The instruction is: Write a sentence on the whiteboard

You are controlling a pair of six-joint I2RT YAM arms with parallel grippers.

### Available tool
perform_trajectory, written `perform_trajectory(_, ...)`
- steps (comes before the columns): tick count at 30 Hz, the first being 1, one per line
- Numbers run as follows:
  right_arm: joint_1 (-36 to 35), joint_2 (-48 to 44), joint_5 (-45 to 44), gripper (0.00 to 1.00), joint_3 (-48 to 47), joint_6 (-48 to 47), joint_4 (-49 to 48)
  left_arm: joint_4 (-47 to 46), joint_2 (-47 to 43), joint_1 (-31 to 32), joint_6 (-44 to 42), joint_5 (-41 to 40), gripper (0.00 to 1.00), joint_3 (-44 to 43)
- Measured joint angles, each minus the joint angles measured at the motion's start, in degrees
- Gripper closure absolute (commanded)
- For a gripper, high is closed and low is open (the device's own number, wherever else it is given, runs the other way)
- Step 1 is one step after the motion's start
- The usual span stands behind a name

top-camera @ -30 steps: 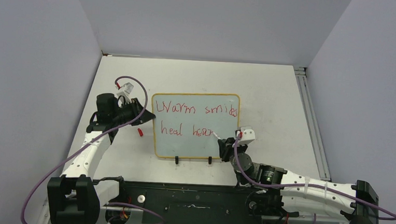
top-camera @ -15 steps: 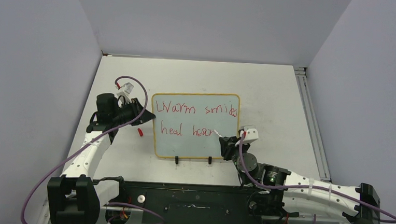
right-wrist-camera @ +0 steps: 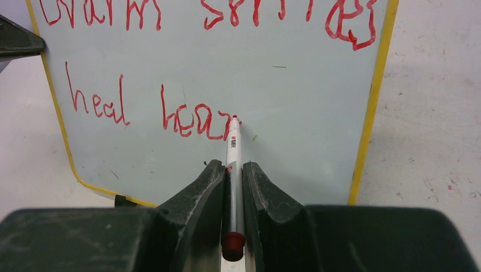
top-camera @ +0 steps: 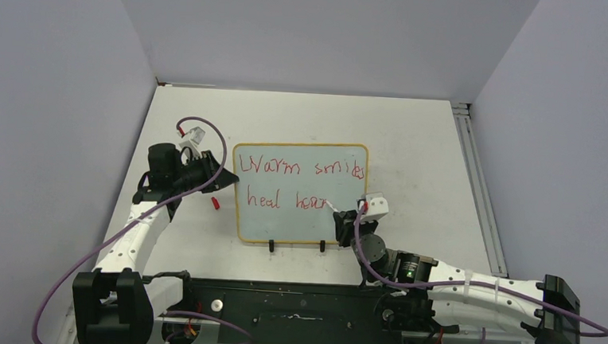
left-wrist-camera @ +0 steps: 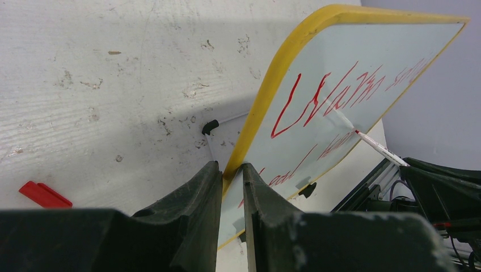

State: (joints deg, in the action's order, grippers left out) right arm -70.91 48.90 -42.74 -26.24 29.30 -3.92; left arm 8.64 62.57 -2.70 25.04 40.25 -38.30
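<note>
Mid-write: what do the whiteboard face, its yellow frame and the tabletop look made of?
The whiteboard face: a smooth, glossy pale sheet, probably melamine or coated steel; it faintly mirrors the marker in the left wrist view. The frame: matte yellow with a rounded edge, likely plastic or rubber. The table: white-painted, matte, scuffed and chipped; faint grain hints at wood.

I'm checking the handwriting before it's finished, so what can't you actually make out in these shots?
- Right wrist view: the picture's upper edge cuts off the top of the sentence's first line.
- Left wrist view: the left gripper hides the whiteboard's near edge and part of the second line.
- Top view: too small to tell whether the marker tip touches the board, or what the small red piece beside it is.
</note>
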Motion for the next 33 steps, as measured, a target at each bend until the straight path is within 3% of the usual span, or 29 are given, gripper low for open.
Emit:
perform_trajectory(16,0.0,-2.95,-2.93,0.95,0.0,1.92,3.93,0.0,0.0,0.0,-0.02,0.0,0.81,0.0)
perform_trajectory(33,0.5,-0.61,-2.43,0.95,-1.2,-4.94,-2.91,0.0,0.0,0.0,-0.02,0.02,0.81,0.0)
